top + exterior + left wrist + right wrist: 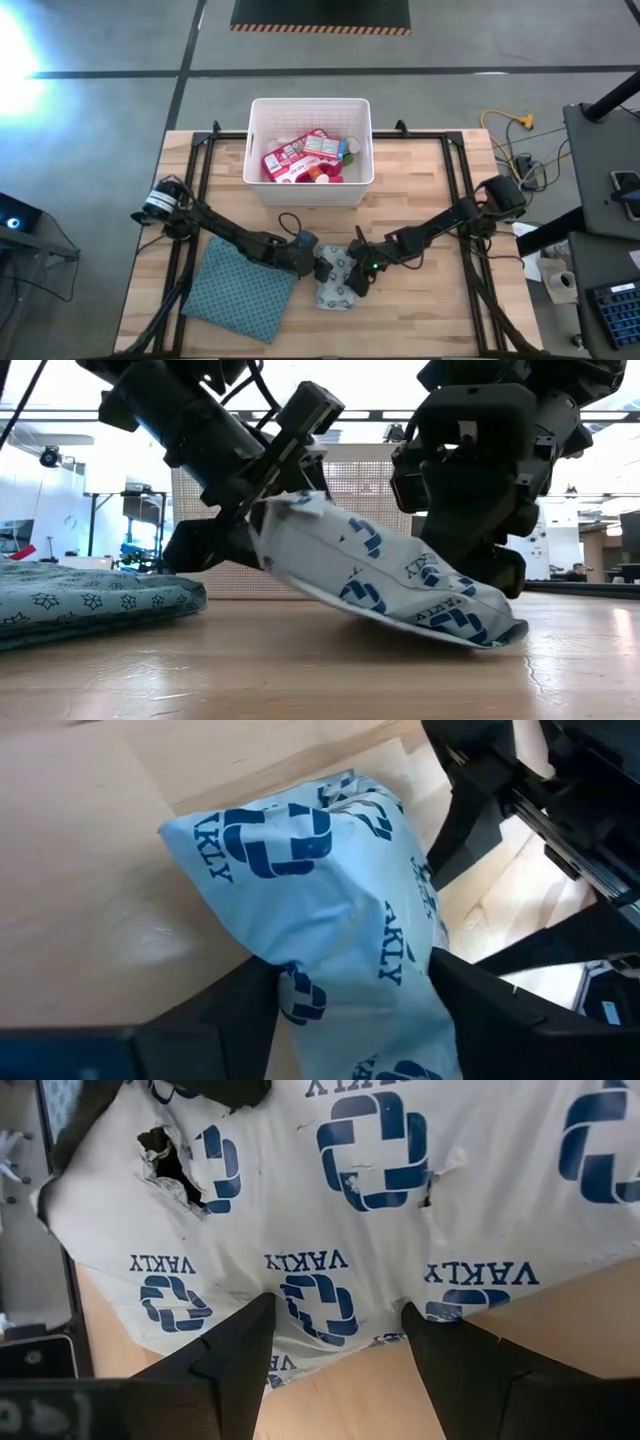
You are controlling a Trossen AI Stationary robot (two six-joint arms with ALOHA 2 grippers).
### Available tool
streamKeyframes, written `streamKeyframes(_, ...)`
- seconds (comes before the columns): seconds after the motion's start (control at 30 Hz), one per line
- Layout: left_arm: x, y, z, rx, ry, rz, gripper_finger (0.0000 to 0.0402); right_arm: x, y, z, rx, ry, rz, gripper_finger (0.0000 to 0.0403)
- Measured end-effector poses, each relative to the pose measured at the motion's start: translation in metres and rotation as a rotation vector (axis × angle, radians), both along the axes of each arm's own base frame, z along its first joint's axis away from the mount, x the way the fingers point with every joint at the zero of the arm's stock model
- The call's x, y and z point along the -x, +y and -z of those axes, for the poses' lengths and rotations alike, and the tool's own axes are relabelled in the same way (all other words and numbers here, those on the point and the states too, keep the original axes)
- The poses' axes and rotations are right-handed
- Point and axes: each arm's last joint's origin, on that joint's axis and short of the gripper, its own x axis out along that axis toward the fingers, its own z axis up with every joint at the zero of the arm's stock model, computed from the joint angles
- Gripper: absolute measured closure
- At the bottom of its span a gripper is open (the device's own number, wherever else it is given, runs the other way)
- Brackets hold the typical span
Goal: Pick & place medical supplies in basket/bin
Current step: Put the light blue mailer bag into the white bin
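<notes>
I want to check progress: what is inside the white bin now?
Inside the white bin lie red-and-white packages and a green-capped bottle. Anything beneath them is covered and cannot be seen.

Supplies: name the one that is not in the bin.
The soft pack, white with blue marks, lies on the table between the left gripper and right gripper; the rest sit in the bin.

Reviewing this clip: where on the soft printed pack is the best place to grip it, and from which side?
Probably the raised end of the soft pack, from the left arm's side. In the low view that end is lifted off the table while the far end still rests on the wood. The left gripper already straddles the bunched, narrower raised end; the right gripper sits on the flat end.
</notes>
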Motion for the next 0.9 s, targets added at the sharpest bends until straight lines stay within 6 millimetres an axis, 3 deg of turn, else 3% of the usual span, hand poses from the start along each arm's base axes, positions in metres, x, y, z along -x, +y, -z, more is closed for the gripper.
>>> streamKeyframes(0.2, 0.001, -0.002, -0.005, -0.007, -0.009, 0.012, 0.0205, 0.006, -0.003, -0.021, 0.068, -0.029, -0.013, 0.0183)
streamKeyframes(0.33, 0.003, 0.0, -0.02, -0.04, -0.047, 0.035, 0.0214, 0.015, -0.007, -0.034, 0.129, -0.006, -0.004, 0.0183)
streamKeyframes(0.7, 0.039, 0.007, -0.11, -0.141, -0.208, 0.134, 0.0226, 0.046, -0.013, -0.096, 0.153, -0.161, -0.033, 0.0184)
streamKeyframes(0.9, 0.067, 0.016, -0.158, -0.227, -0.312, 0.104, 0.0226, 0.075, -0.023, -0.165, 0.095, -0.459, 0.033, 0.0184)
